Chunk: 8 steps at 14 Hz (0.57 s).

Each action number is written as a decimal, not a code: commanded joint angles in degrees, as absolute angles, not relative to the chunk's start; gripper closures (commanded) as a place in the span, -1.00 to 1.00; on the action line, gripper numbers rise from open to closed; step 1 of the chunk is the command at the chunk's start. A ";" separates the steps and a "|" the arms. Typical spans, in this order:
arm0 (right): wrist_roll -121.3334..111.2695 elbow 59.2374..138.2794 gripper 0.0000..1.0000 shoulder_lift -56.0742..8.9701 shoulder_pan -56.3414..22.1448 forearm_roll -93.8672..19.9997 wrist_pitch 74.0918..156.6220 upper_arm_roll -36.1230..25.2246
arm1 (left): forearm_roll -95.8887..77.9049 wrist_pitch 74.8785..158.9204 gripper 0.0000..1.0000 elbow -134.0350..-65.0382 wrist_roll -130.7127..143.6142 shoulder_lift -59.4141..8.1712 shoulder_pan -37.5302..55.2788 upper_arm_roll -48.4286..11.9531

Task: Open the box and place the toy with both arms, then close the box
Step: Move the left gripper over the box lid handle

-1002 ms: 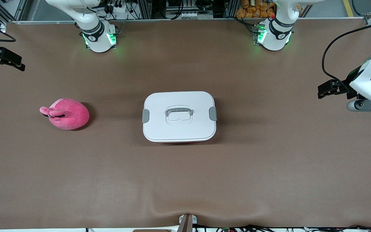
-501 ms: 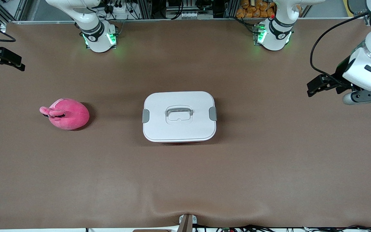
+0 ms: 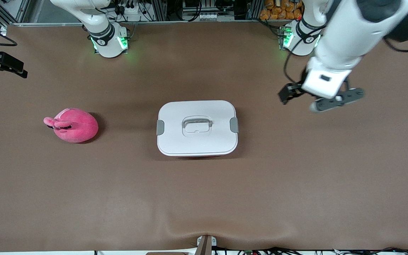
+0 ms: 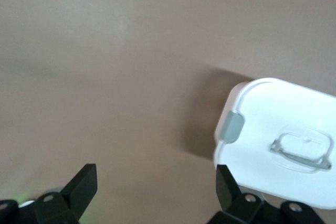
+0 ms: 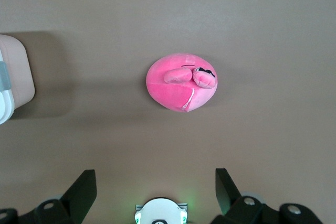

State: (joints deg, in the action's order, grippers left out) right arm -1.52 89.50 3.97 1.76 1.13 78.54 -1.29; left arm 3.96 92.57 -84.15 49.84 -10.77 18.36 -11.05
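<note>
The right gripper is hanging wide open and empty above the toy, lying at the box's nine o'clock. The left gripper, spread and empty, is hovering at its two o'clock.

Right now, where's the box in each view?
Front view: box mid-table, lid on, between the toy and the left gripper.
Left wrist view: box at the frame's lower right edge, one grey clip showing.
Right wrist view: only a corner of the box at the frame's left edge.
Shared landmark: the grey side clip.
</note>
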 commanded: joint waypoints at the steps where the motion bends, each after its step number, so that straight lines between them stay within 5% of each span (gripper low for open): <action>1: -0.62 89.38 -1.00 4.39 1.93 0.44 78.22 -1.23 | 9.12 96.92 -1.00 -82.09 64.01 -17.38 24.59 -10.81; 8: -0.53 88.42 -1.00 3.26 1.67 -0.18 78.49 -1.23 | 10.11 108.79 -1.00 -78.13 104.61 -26.18 34.09 -10.72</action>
State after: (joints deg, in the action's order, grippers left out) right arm -1.52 89.51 3.86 1.75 0.68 78.57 -1.25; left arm 9.04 107.13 -80.82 94.24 -23.25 31.18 -11.07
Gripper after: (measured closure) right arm 0.000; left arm 0.000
